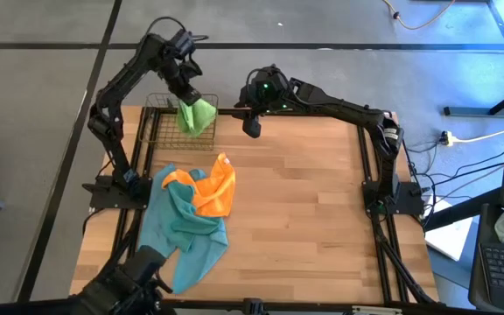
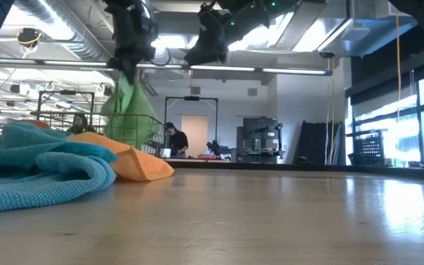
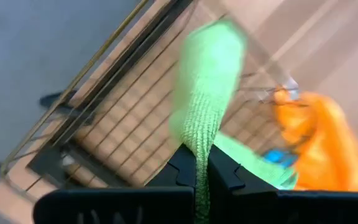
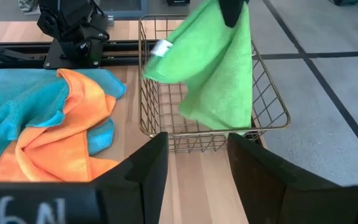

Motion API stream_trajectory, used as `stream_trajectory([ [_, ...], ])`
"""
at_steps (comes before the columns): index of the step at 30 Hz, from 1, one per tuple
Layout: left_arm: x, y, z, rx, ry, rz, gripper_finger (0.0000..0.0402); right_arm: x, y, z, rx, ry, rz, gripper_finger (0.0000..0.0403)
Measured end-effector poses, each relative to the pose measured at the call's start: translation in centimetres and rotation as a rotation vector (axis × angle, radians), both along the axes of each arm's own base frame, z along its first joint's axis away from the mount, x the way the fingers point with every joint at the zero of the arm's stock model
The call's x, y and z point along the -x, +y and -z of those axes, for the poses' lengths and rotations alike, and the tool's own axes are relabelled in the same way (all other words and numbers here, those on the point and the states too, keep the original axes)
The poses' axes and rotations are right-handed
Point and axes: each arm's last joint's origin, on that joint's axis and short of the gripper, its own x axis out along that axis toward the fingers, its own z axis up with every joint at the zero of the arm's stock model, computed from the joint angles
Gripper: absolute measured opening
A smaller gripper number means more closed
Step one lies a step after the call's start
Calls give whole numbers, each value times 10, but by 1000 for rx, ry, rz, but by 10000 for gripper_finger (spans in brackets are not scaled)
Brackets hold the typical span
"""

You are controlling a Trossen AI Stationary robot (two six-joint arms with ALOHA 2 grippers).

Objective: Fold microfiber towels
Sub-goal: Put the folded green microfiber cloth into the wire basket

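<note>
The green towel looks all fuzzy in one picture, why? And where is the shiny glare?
In the left wrist view the green towel is smeared and soft, too close to the camera, pinched by the left gripper. The right wrist view shows it sharp. In the low view, window light glares on the table, and the teal towel looks fairly sharp up close.

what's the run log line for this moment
left tool: shut on green towel, hanging over wire basket | right tool: open, empty, facing basket | orange towel and teal towels: heaped on table
</note>
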Motion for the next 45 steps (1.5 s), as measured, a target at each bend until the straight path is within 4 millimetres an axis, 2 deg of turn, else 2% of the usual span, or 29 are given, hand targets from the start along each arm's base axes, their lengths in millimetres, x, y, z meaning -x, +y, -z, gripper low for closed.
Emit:
stream_trajectory([
  [4, 14, 12, 30, 95, -25, -45, 0, 0, 0, 0, -6, -2, -13, 168],
  [10, 30, 20, 99, 153, 27, -38, 0, 0, 1, 0, -7, -2, -13, 168],
  [13, 37, 15, 117, 198, 92, -49, 0, 0, 1, 0, -19, 0, -7, 168],
  [15, 38, 12, 121, 220, 103, -36, 0, 0, 1, 0, -39, -3, 6, 168],
  [18, 39, 10, 120, 199, 120, 2, 0, 0, 1, 0, -53, -5, 15, 168],
  [24, 38, 22, 125, 41, 178, 19, 0, -1, 2, 0, -51, -8, 12, 168],
  [30, 30, 19, 119, 57, 128, -31, 0, -1, 2, 1, -50, -7, 12, 168],
  [36, 18, -10, 87, 48, 24, 33, 0, -2, 0, -1, 18, -14, 48, 168],
  [42, 17, -38, 48, -104, -53, 83, 0, -16, -5, -20, 114, -263, 0, 186],
  [45, 21, -47, 36, -143, -69, 89, 0, -25, -14, -3, 46, -272, -6, 208],
])
